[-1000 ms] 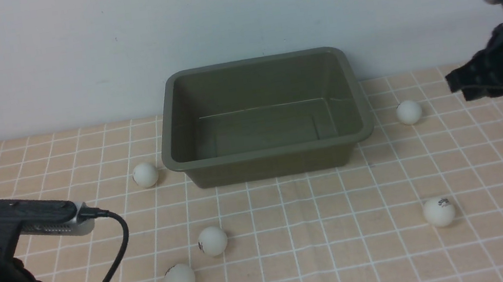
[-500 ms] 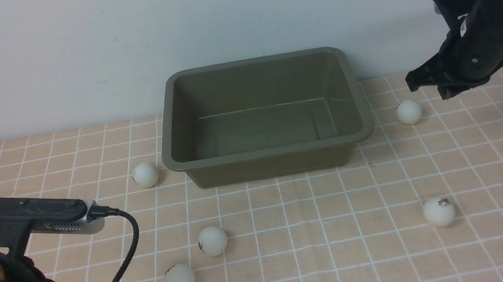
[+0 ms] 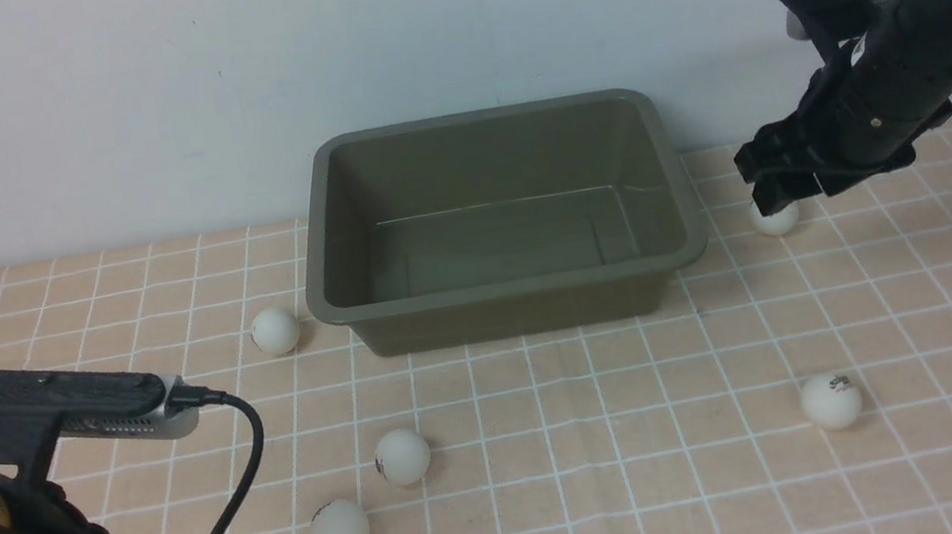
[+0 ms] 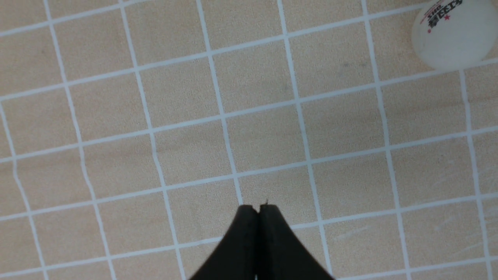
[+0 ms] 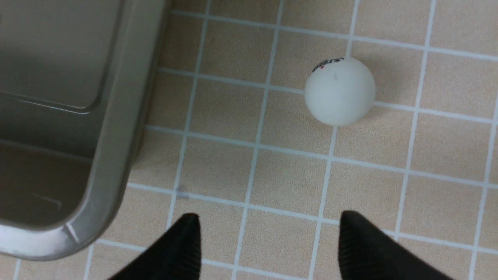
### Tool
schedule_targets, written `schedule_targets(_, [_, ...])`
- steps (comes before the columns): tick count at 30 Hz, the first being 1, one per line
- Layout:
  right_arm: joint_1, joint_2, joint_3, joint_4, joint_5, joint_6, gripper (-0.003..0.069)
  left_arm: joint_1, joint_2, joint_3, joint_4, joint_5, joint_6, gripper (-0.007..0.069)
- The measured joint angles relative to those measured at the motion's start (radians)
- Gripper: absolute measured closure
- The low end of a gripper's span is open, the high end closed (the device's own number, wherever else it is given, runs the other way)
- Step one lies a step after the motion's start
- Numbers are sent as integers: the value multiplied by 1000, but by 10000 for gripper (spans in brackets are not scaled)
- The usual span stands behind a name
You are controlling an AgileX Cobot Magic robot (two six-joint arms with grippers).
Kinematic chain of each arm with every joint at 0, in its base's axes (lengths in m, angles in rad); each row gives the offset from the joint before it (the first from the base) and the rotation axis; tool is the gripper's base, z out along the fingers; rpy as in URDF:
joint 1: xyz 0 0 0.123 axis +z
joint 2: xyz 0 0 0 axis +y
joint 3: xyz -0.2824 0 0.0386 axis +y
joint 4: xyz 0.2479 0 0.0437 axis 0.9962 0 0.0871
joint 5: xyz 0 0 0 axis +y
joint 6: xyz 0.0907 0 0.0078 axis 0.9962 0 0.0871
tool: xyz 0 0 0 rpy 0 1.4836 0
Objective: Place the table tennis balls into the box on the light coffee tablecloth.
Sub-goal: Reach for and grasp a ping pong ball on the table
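The olive-green box stands empty at the back of the light coffee tablecloth. Several white table tennis balls lie around it: one left of the box, two in front, one at the front right. Another ball lies just right of the box. My right gripper hangs open directly above that ball. In the right wrist view the ball lies on the cloth beyond the spread fingertips, with nothing in the gripper. My left gripper is shut and empty above bare cloth, a ball off to one side.
The box's rim is close beside the right gripper. A pale wall rises right behind the box. The left arm with its wrist camera and black cable fills the near-left corner.
My right arm has swung left and down from the far right edge to above the ball beside the box, and its jaws have opened. The left arm shifted only slightly.
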Motion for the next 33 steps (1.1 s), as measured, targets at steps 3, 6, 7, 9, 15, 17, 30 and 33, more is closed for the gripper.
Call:
schedule_targets(3, [0,2,0,-1,-41,0,86,0,0,0,0,0,0,693])
schedule_targets(6, [0,21,-10,-7,-105,14,37,0,0,0,0,0,0,693])
schedule_targets(7, [0,30,-17,-12,-112,23,34,0,0,0,0,0,0,693])
schedule_targets(9, [-1,59,-47,-33,-110,53,30,0,0,0,0,0,0,693])
schedule_targets(15, [-21,172,-168,-101,-66,114,32,0,0,0,0,0,0,693])
schedule_targets(17, [-27,210,-219,-118,-41,118,36,0,0,0,0,0,0,693])
schedule_targets(30, [-34,389,-403,-111,69,109,63,0,0,0,0,0,0,693])
schedule_targets(33, [-34,406,-403,-111,72,105,68,0,0,0,0,0,0,693])
